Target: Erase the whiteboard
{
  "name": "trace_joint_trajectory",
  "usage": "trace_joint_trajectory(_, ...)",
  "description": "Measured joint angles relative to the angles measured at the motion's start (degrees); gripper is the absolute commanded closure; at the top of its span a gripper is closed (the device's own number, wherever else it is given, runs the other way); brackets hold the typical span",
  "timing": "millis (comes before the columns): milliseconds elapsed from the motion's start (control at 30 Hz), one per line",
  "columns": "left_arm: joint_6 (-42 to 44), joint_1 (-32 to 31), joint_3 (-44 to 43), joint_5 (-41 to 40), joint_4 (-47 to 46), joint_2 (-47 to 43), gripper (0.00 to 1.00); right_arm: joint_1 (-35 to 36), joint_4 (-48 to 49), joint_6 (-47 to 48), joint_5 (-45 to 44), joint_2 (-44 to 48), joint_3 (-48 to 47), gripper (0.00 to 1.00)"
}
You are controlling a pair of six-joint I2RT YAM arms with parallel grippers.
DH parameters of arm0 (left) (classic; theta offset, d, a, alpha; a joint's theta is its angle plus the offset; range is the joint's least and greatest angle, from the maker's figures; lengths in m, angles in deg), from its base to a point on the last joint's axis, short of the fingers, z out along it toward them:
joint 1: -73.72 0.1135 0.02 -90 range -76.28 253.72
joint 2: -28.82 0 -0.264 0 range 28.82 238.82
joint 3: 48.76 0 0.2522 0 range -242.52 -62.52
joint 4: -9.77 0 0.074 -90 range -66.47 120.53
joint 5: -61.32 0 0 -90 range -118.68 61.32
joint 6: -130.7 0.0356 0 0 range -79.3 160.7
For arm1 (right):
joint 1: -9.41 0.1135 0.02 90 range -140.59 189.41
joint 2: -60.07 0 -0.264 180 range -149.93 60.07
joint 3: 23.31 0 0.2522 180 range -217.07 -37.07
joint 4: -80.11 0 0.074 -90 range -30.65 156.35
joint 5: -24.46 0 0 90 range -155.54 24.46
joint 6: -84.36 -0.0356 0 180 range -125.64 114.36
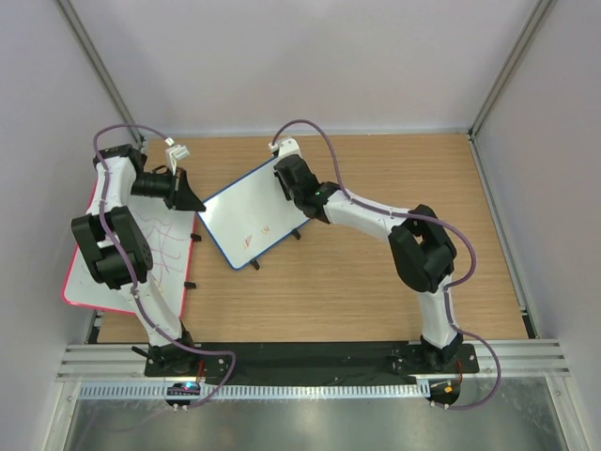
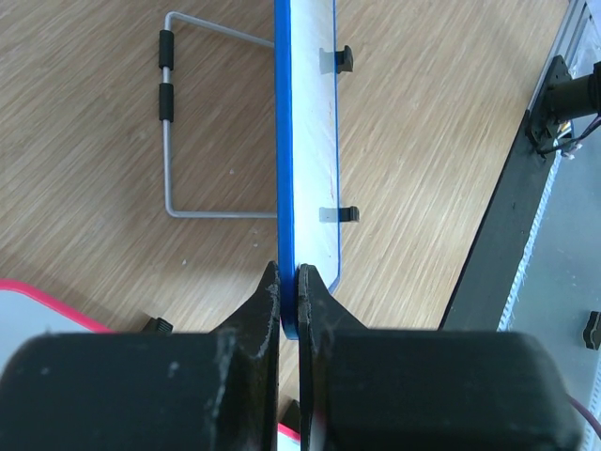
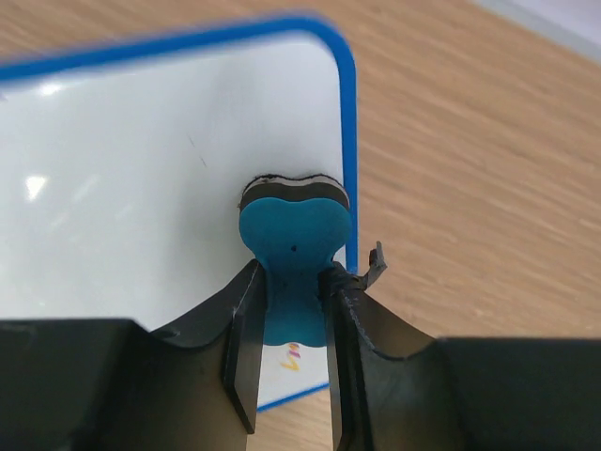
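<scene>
The small blue-framed whiteboard (image 1: pixel 246 222) lies tilted on the wooden table, mostly white, with a small red-and-purple mark (image 1: pixel 265 230) near its near edge. My left gripper (image 1: pixel 194 203) is shut on the board's left frame edge; the left wrist view shows the frame (image 2: pixel 285 141) edge-on between the jaws of that gripper (image 2: pixel 289 278). My right gripper (image 1: pixel 286 178) is shut on a teal eraser (image 3: pixel 296 235) and presses it on the board's far right corner (image 3: pixel 141 169). The right wrist view shows this gripper (image 3: pixel 291 278), with the mark (image 3: pixel 292 352) below the eraser.
A larger pink-framed whiteboard (image 1: pixel 122 258) with purple scribbles lies at the left, under the left arm. A wire stand (image 2: pixel 167 141) sits behind the blue board. A black base rail (image 1: pixel 310 357) runs along the near edge. Walls enclose the table.
</scene>
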Motion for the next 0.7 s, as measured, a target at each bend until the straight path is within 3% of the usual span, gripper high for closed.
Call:
trace_joint_trajectory(100, 0.0, 0.0, 0.0, 0.1, 0.0, 0.0, 1.00, 0.0, -0.1, 1.1, 0.5, -1.7, -6.3, 0.99)
trace_joint_trajectory(200, 0.0, 0.0, 0.0, 0.1, 0.0, 0.0, 1.00, 0.0, -0.1, 1.4, 0.7, -2.2, -6.9, 0.99)
trace_joint_trajectory(533, 0.0, 0.0, 0.0, -0.7, 0.0, 0.0, 1.00, 0.3, 5.0, -2.5, 0.2, 2.0, 13.0, 0.99)
trace_joint_trajectory(700, 0.1, 0.0, 0.0, -0.7, 0.0, 0.0, 1.00, 0.7, 5.6, -3.6, -0.3, 2.8, 15.8, 0.99)
